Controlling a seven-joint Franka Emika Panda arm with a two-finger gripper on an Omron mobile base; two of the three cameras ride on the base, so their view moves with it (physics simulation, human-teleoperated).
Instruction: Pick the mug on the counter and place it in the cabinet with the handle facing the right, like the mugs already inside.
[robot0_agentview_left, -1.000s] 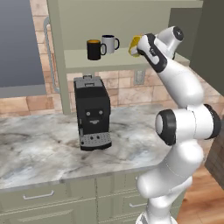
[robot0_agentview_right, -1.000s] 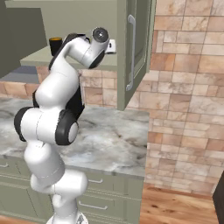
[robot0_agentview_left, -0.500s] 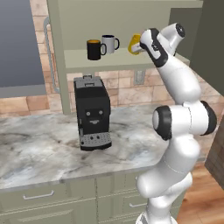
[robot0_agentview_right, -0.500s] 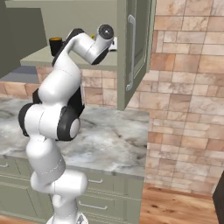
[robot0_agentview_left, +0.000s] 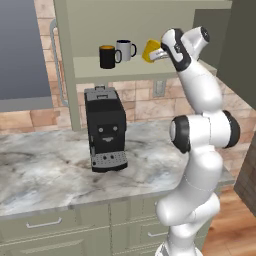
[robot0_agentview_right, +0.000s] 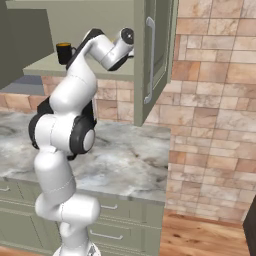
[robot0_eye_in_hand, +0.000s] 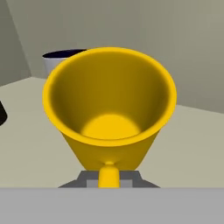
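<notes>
the yellow mug (robot0_agentview_left: 149, 50) is up at the cabinet (robot0_agentview_left: 150, 20), carried by the gripper (robot0_agentview_left: 161, 53) just above the shelf board (robot0_agentview_left: 95, 64), to the right of the grey-white mug (robot0_agentview_left: 125, 49) and the black mug (robot0_agentview_left: 107, 56). in the hand view the yellow mug (robot0_eye_in_hand: 109, 109) is tilted, its open mouth turned toward the camera, and its handle (robot0_eye_in_hand: 108, 176) sits low, right by the jaws. the jaws look closed on the mug near that handle, though the fingers themselves are mostly hidden behind it.

the step in hand is the set-down, and it seems close to done. to do it well, the mug should be brought upright first, so its base meets the shelf flat rather than on an edge. the wrist should also turn until the handle points to the right, matching the pair already inside. it should keep a gap from the grey-white mug, which stands just beside it, since a nudge could knock that one into the black mug. lower gently, then let go only once the base rests. the coffee machine (robot0_agentview_left: 104, 127) on the bench (robot0_agentview_left: 45, 170) below is well clear.
</notes>
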